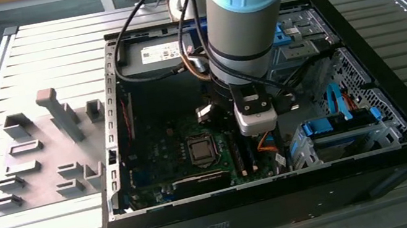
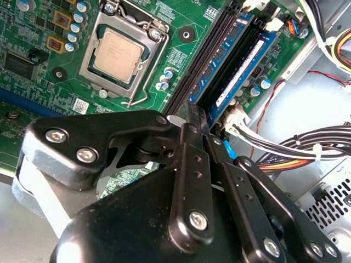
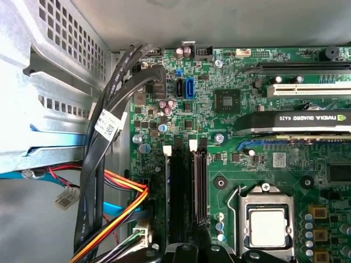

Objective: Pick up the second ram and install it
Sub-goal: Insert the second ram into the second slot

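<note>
Ram (image 2: 239, 70) stands edge-up in the slots just beside the processor (image 2: 116, 52), under the gripper (image 2: 193, 118), whose closed fingertips rest at its near end. It looks light, stiff, thin and fragile; hold its long edges, not its chips. Whether it is seated, I cannot tell.

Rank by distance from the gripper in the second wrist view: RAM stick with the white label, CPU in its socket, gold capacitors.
1. RAM stick: in its slot, just beyond the gripper.
2. CPU: mid-board, inside its metal socket frame.
3. Gold capacitors: past the CPU, near the board's far corner.
</note>
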